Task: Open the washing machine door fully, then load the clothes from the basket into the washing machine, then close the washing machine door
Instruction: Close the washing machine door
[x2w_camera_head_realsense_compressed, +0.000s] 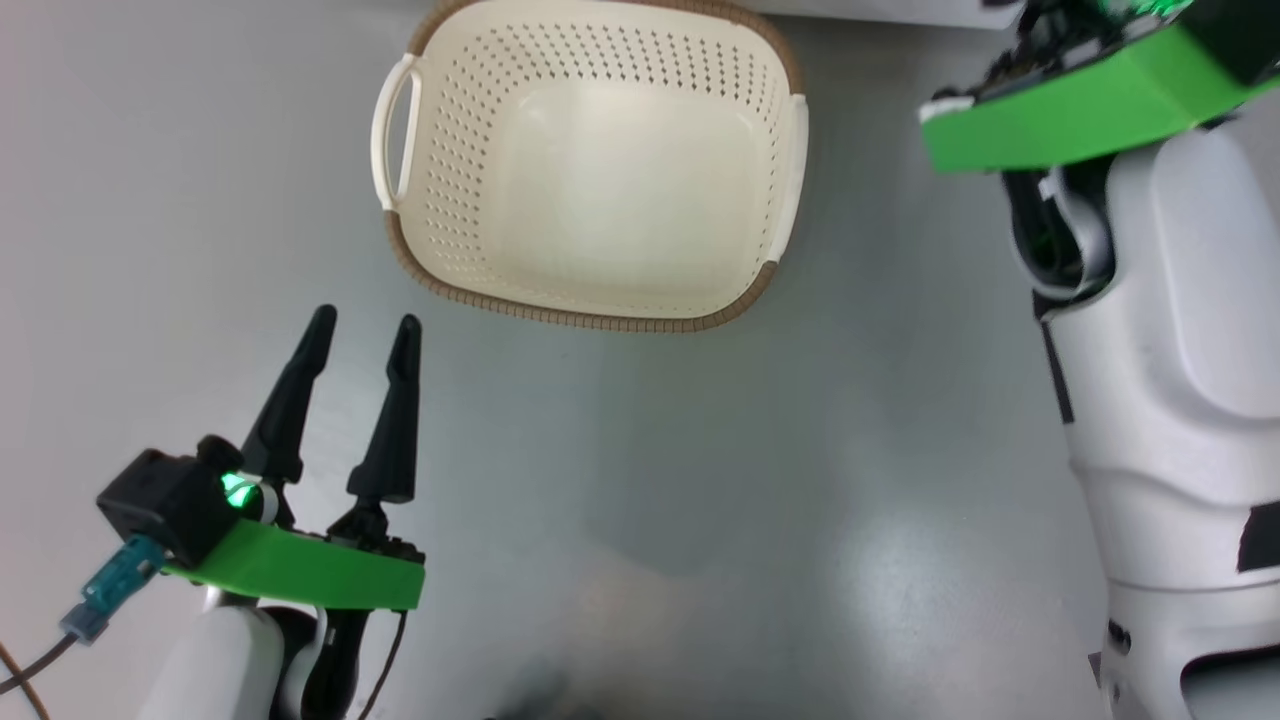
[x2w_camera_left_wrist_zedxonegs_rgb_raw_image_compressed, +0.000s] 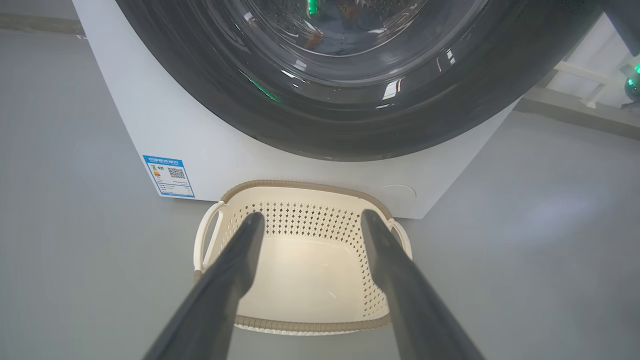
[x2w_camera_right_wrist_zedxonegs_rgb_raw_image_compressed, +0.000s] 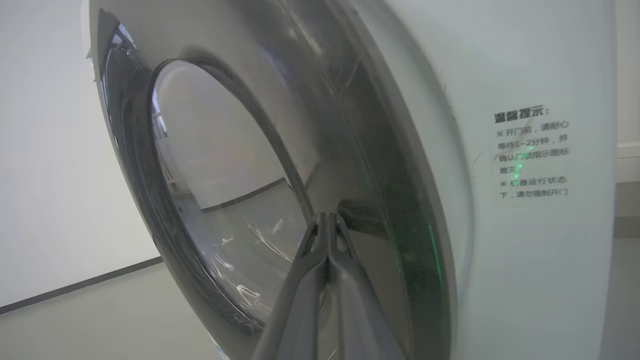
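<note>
The basket (x2w_camera_head_realsense_compressed: 600, 170) stands on the floor with nothing in it, just ahead of my left gripper (x2w_camera_head_realsense_compressed: 365, 330), which is open and holds nothing. In the left wrist view the basket (x2w_camera_left_wrist_zedxonegs_rgb_raw_image_compressed: 300, 280) sits right before the washing machine (x2w_camera_left_wrist_zedxonegs_rgb_raw_image_compressed: 165, 125). The washing machine door (x2w_camera_left_wrist_zedxonegs_rgb_raw_image_compressed: 350, 125) lies against the machine's front. Something dark, perhaps the clothes (x2w_camera_left_wrist_zedxonegs_rgb_raw_image_compressed: 330, 30), shows dimly through its glass. My right gripper (x2w_camera_right_wrist_zedxonegs_rgb_raw_image_compressed: 327, 217) is shut and empty, its tips at the black frame of the washing machine door (x2w_camera_right_wrist_zedxonegs_rgb_raw_image_compressed: 140, 165), beside a dark recess near the door's edge.
A blue label sticker (x2w_camera_left_wrist_zedxonegs_rgb_raw_image_compressed: 169, 176) and a small round flap (x2w_camera_left_wrist_zedxonegs_rgb_raw_image_compressed: 397, 194) sit low on the machine's front. A text sticker (x2w_camera_right_wrist_zedxonegs_rgb_raw_image_compressed: 532, 152) is on its white face. My right arm's pale body (x2w_camera_head_realsense_compressed: 1160, 400) fills the right side. Grey floor (x2w_camera_head_realsense_compressed: 700, 480) lies around the basket.
</note>
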